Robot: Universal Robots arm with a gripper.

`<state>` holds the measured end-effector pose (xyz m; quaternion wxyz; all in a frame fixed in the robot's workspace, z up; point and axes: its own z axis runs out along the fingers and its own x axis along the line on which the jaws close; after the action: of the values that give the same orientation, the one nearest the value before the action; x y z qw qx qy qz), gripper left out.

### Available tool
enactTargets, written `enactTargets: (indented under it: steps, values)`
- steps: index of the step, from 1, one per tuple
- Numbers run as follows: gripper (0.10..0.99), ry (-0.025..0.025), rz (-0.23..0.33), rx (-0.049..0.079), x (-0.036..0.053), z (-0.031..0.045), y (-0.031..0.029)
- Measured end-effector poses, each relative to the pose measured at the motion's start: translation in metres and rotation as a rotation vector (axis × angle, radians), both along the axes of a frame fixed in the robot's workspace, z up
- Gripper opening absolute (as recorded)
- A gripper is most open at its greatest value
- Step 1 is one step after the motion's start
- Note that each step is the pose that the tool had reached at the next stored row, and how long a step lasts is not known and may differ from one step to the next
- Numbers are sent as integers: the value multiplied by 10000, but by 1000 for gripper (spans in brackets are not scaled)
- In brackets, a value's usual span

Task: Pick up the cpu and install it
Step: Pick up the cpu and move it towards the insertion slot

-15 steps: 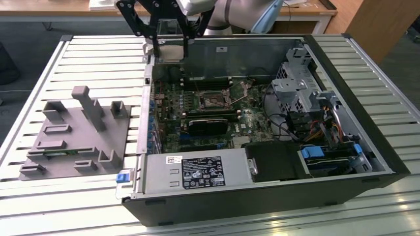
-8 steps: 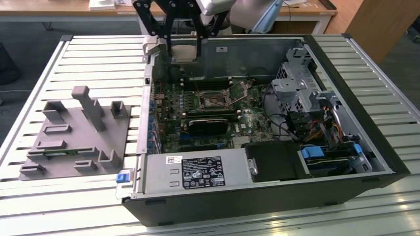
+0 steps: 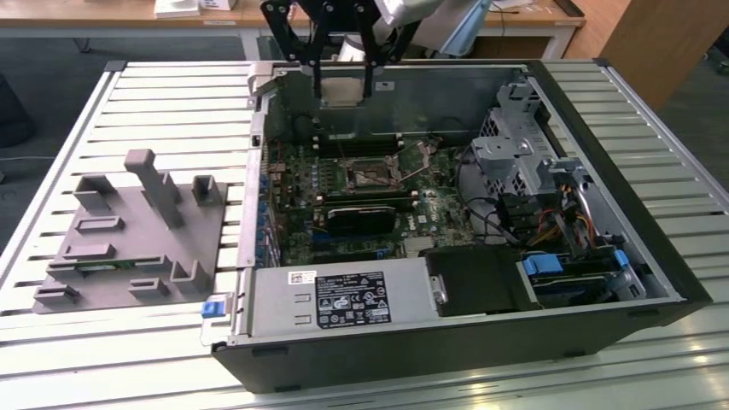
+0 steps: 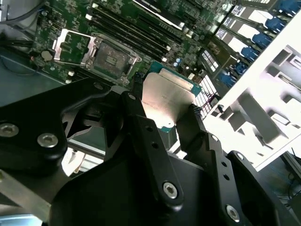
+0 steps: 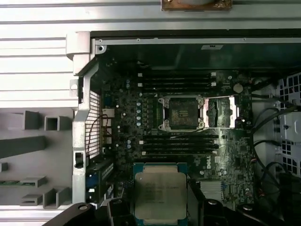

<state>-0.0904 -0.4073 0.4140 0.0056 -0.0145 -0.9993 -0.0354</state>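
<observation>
At the exterior view's left a gray fixture plate (image 3: 119, 235) lies on the slatted table (image 3: 68, 359), just beside the open computer case (image 3: 456, 350). In front of the case's far wall, the gripper (image 3: 341, 85) pinches the cpu (image 3: 341, 94) between its black fingers (image 4: 141, 127), clear of the motherboard (image 3: 341, 222). The open cpu socket (image 3: 370, 177) lies lower, flanked by memory slots (image 5: 178, 80), with the drive cage (image 3: 513, 145) further right. The cpu is square with a dull silver lid and a teal edge

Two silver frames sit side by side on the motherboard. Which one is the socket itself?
The socket is the frame flanked by memory slots, with a dark contact square inside. The other, the flipped-open retainer, frames only bare board.
</observation>
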Motion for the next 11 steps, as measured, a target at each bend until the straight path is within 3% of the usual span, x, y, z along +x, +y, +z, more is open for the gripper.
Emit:
enactTargets:
  steps: [11]
  values:
    - [533,-1,-1,2,311,-1,50]
